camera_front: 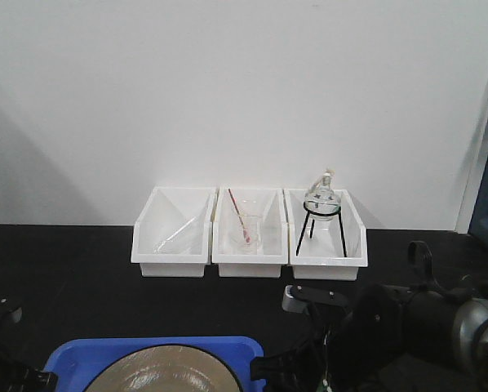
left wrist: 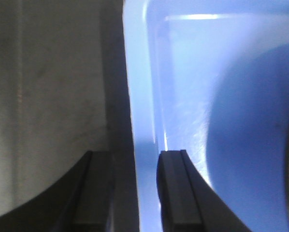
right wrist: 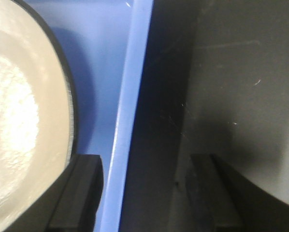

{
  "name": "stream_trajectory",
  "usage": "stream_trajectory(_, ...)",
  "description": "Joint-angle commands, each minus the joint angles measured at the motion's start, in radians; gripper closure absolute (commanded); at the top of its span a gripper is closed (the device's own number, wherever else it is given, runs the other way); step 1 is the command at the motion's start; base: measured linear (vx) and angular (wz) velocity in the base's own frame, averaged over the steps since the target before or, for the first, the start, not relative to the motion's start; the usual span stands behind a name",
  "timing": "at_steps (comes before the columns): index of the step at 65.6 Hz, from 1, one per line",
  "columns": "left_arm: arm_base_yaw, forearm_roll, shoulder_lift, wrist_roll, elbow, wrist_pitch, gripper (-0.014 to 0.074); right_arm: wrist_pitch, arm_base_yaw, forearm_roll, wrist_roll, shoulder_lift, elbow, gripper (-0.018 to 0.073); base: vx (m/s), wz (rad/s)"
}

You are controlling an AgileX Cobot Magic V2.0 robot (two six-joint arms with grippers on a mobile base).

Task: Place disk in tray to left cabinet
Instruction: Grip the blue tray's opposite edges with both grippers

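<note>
The blue tray (camera_front: 68, 357), at the near edge of the black table (camera_front: 64, 269) with the plate (camera_front: 166, 374) lying in it, runs lengthwise between the arms, left gripper (left wrist: 135, 162) and right gripper (right wrist: 147, 164) each spread astride an end lip, not yet pinching; white wall (camera_front: 244, 90) behind, no cabinet in view.

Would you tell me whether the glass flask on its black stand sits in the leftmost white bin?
No, the glass flask on its black stand sits in the rightmost white bin.

Disk (camera_front: 158, 376) in blue tray (camera_front: 73, 359), btm edge; 3 white bins (camera_front: 248, 260) behind, by wall.
</note>
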Motion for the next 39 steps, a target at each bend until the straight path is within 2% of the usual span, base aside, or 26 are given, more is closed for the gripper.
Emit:
stream_trajectory(1, -0.005, -0.026, -0.023, 0.012, -0.03, -0.032, 0.0235, -0.061, -0.006, 0.017, -0.01, -0.032, -0.032, 0.0118, 0.0, 0.0)
stream_trajectory(16, -0.005, -0.045, 0.017, 0.015, -0.03, -0.032, 0.0235, -0.092, -0.006, 0.021, -0.015, 0.004, -0.032, 0.0118, 0.0, 0.0)
stream_trajectory(28, -0.005, -0.049, 0.031, 0.015, -0.03, -0.029, 0.0235, -0.071, -0.006, 0.063, -0.057, 0.041, -0.069, 0.0118, 0.0, 0.0)
stream_trajectory(39, -0.005, -0.094, 0.041, 0.019, -0.03, -0.017, 0.0235, -0.031, -0.006, 0.095, -0.085, 0.08, -0.131, 0.0118, 0.0, 0.0)
